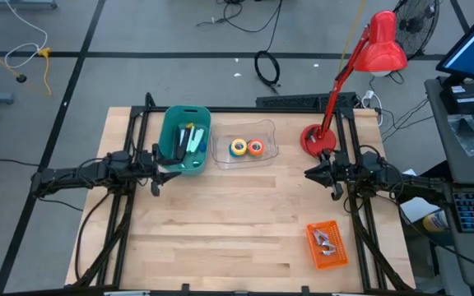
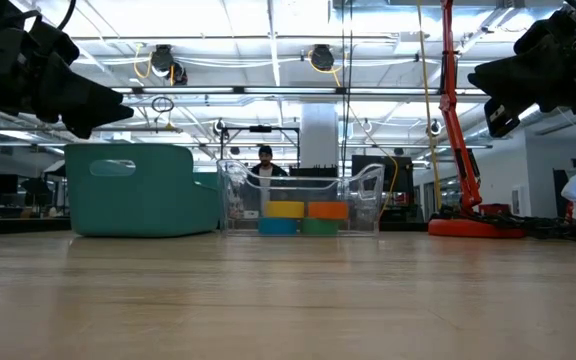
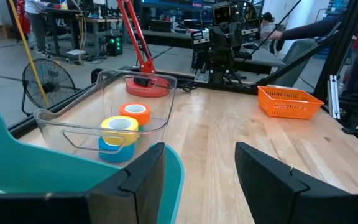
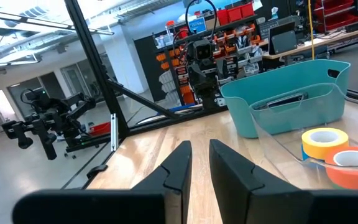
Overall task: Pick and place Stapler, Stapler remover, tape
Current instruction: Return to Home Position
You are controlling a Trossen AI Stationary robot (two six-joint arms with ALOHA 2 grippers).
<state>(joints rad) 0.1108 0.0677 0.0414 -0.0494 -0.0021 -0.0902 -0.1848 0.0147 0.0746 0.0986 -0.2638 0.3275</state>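
Four tape rolls sit in a clear tray at the table's far middle: yellow stacked on blue, orange stacked on green. They also show in the left wrist view. A teal bin to the tray's left holds staplers. An orange basket at the near right holds metal staple removers. My left gripper hovers open and empty beside the bin's near side. My right gripper hovers shut and empty to the tray's right.
A red desk lamp stands with its base at the far right, just beyond my right gripper, and its arm leans over the table's far right corner. Bare wood lies between the two grippers and toward the near edge.
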